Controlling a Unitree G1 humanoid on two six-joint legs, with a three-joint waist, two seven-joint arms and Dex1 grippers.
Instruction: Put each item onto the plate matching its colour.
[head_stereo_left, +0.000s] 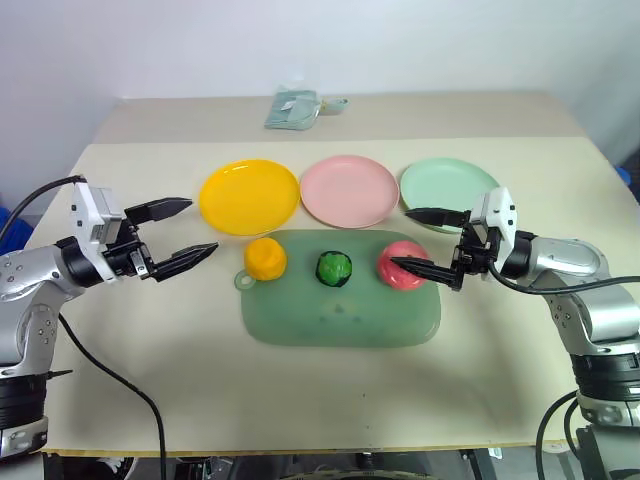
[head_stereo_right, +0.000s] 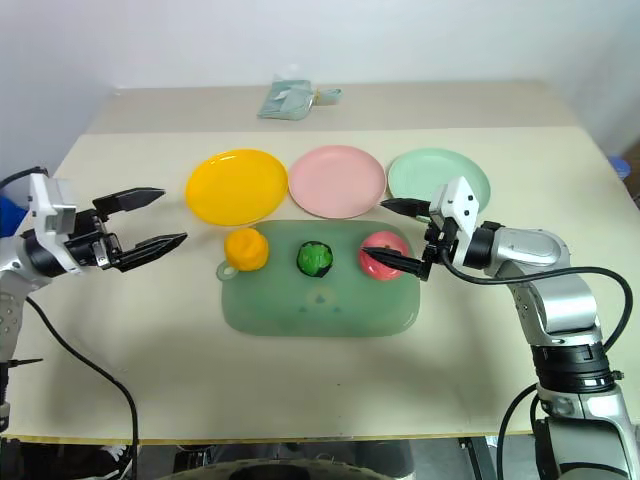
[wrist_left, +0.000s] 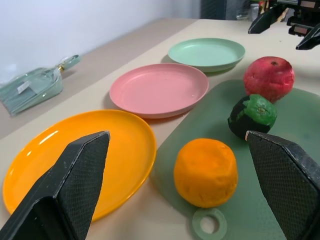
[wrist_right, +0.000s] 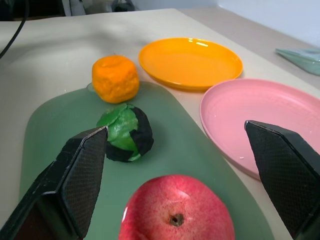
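Right gripper (head_stereo_left: 428, 242) spread wide beside the apple (head_stereo_left: 402, 264), which looks light, smooth, maybe slippery, so grip across its middle.

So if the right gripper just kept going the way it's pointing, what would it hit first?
Most likely the red apple: it sits right ahead of the open right gripper, between its two fingers. The green ball lies farther along that line.

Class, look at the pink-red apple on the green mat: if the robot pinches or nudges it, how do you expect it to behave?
The apple looks round, so a nudge would probably roll it across the flat mat. Its skin looks smooth and glossy, so it may slip between narrow fingertips. It keeps its shape like a rigid toy, probably light.
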